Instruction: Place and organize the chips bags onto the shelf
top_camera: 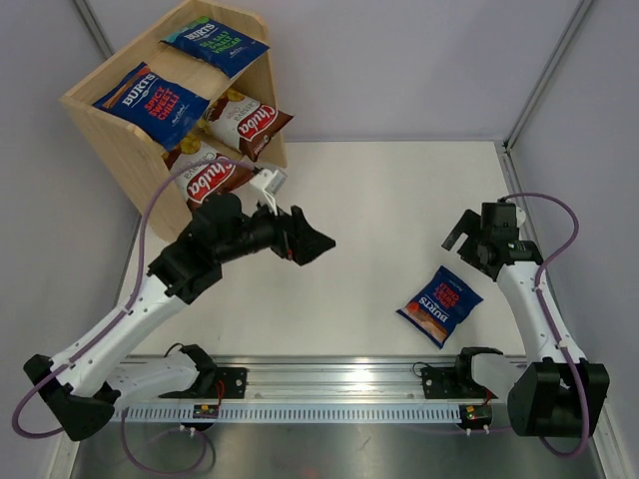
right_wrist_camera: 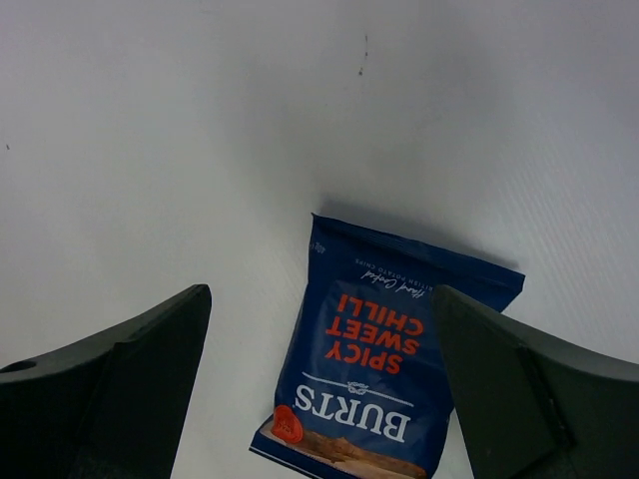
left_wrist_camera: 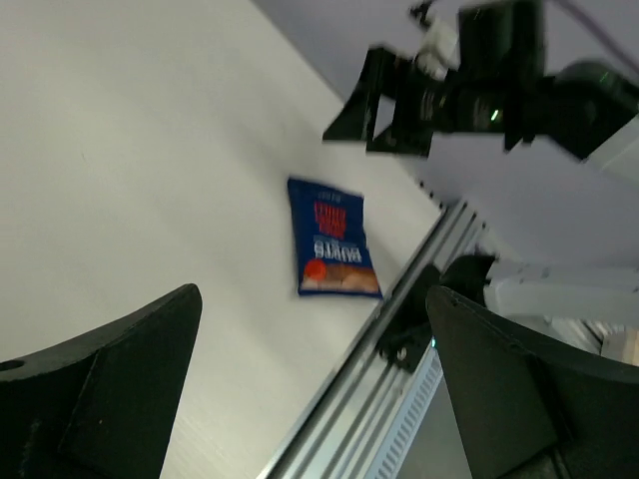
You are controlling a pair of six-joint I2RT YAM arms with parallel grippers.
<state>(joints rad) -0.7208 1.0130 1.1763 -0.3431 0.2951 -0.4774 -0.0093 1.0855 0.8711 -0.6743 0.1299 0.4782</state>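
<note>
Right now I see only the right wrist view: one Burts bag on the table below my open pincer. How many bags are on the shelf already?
Observer: Four. A red-label Burts bag and a green-label Burts bag lie on top of the shelf.
Operator: And the other two?
Observer: The upper Chuba bag and the lower Chuba bag sit in its open front.
Operator: Where's the left pincer?
Observer: The left pincer is open and empty, above the table just in front of the shelf.

We see smooth pale wood on the shelf (top_camera: 120, 150), glossy film chips bags (top_camera: 439, 306), a matt white table (top_camera: 379, 220), matt black plastic fingers (right_wrist_camera: 110, 399), a ribbed metal rail (top_camera: 329, 384).
</note>
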